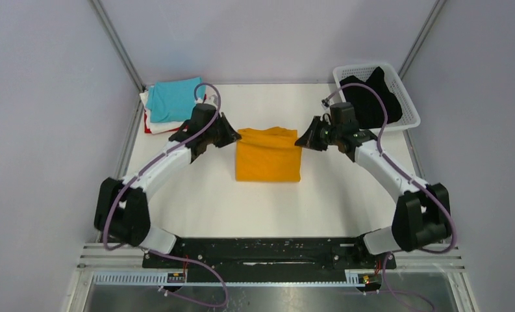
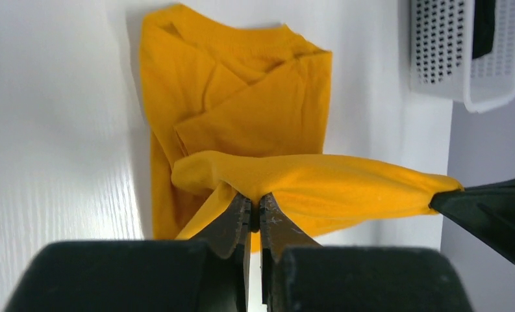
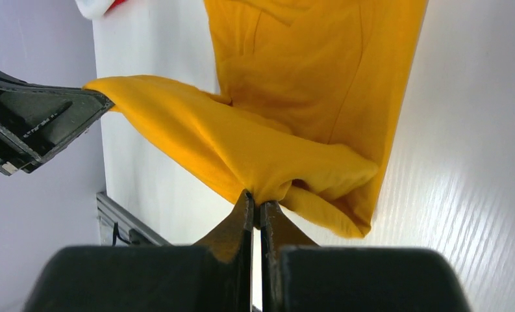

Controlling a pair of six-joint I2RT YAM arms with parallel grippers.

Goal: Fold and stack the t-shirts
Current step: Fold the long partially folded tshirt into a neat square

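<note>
A white table (image 1: 196, 195) fills the middle of the overhead view. At its two o'clock corner sits a white plastic lattice basket (image 1: 405, 99), set at a slant. Pale lilac walls (image 1: 40, 97) enclose the table at nine, twelve and three o'clock. A metal rail (image 1: 274, 279) runs along six o'clock.

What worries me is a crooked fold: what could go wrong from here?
The left gripper and right gripper each pinch just a small bunch of the orange-yellow t-shirt; either could slip, dropping the fold skewed. The left gripper also sits close to the turquoise t-shirt, so a wide swing might disturb that.
</note>
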